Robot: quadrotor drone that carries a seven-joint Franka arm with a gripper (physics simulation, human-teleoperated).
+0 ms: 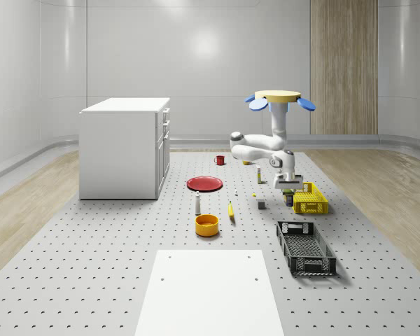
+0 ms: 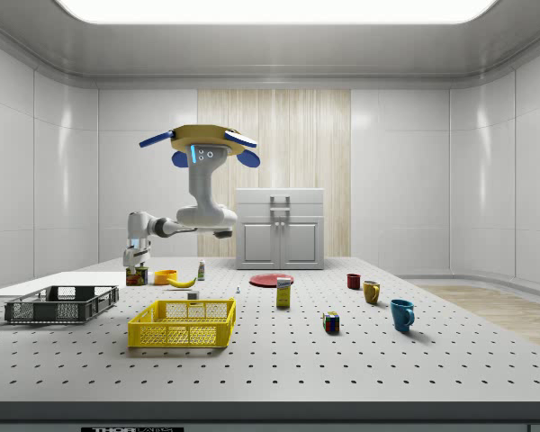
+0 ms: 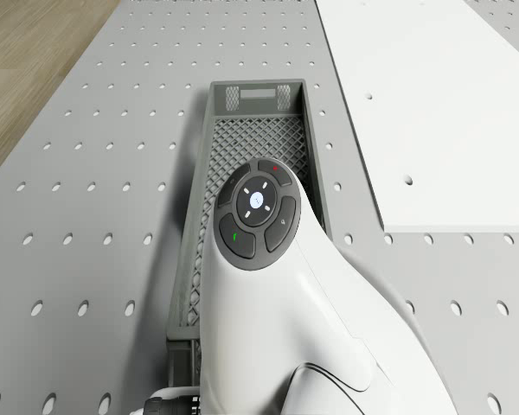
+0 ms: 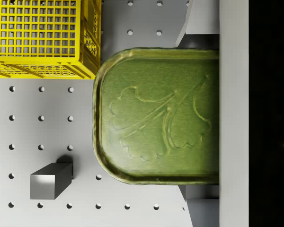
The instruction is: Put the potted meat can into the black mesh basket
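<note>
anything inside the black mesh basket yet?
Nothing visible. The black mesh basket looks empty in the whole-scene view; in the drone view the arm covers its near end. The potted meat can sits in the gripper.

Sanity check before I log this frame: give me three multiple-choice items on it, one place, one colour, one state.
1. The gripper is:
A. beside the yellow basket
B. over the red plate
C. over the white cabinet

2. The plate is:
A. blue
B. red
C. green

3. The potted meat can is:
A. in the black mesh basket
B. in the yellow basket
C. between the gripper's fingers, outside both baskets

Key:
1 A: the drone hovers over the table and the gripper hangs next to the yellow basket.
2 B: the plate is red.
3 C: the wrist view shows the potted meat can between the fingers, and the black mesh basket holds nothing.
</note>
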